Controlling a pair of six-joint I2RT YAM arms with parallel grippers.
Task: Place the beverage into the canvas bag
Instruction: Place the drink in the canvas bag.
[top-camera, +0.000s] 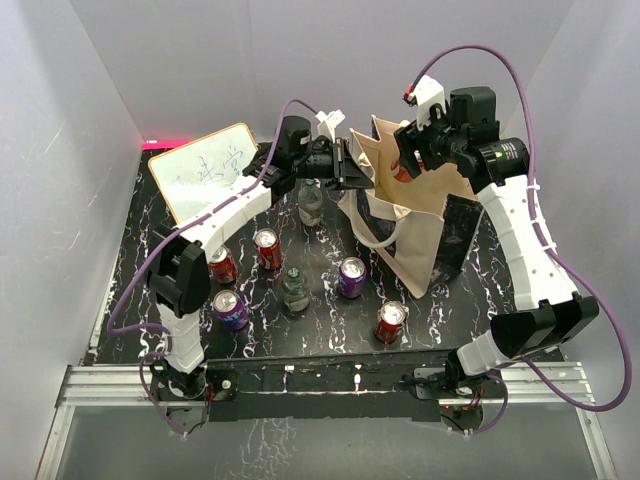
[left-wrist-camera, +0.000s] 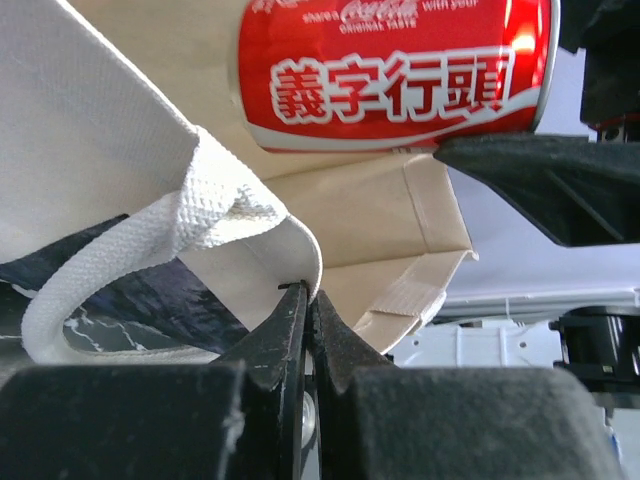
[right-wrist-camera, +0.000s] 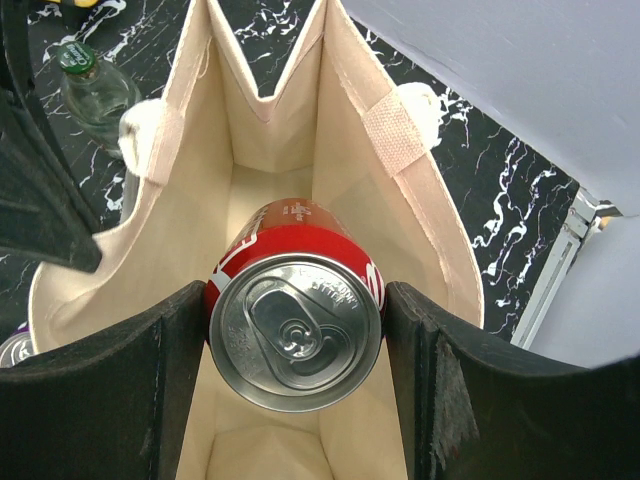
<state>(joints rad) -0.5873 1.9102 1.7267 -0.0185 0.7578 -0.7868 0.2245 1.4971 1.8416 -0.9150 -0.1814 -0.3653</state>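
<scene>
— Starting with the table: black, veined white, boxed in by pale walls.
— Next, the bag: stands upright at the far right, mouth gaping.
— Then the whiteboard: sits at the far left corner, scribbled on.
— Left gripper?
— Clamped tight on the bag's left rim, right beside a loop handle. Seen pressed closed on the canvas edge in the wrist view.
— Right gripper?
— Poised over the bag's mouth, clasping a red can by its sides, pull-tab end facing the wrist camera. Hangs at the opening, well clear of the bag's floor.
— Smaller things?
— Scattered left of and in front of the bag: five cans, red and purple, plus two bottles, all upright.
</scene>
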